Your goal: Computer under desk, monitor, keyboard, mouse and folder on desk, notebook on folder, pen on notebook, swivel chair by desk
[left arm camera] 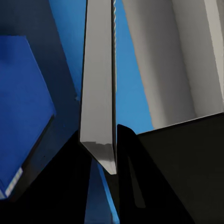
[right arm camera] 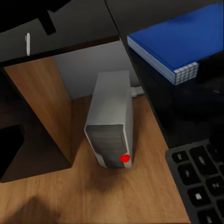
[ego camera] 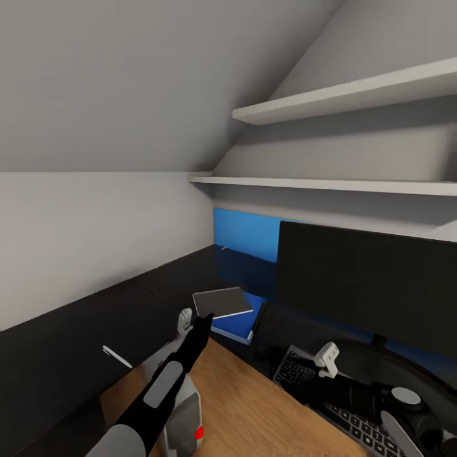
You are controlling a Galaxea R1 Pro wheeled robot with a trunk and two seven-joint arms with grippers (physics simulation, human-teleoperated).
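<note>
Head view: left end effector (ego camera: 202,322) grips thin pale grey notebook (ego camera: 222,302) just above flat blue folder (ego camera: 236,325) on glossy black worktop (ego camera: 76,343); silver pen (ego camera: 117,356) at 8 o'clock still unstacked. Right end effector's state: empty.

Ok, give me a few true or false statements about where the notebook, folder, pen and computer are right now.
1. The left gripper holds the notebook above the folder. True.
2. The pen already lies on the notebook. False: it lies apart on the desk.
3. The computer stands on the floor under the desk. True.
4. The folder is on the chair. False: it lies on the desk, beside the keyboard.
</note>
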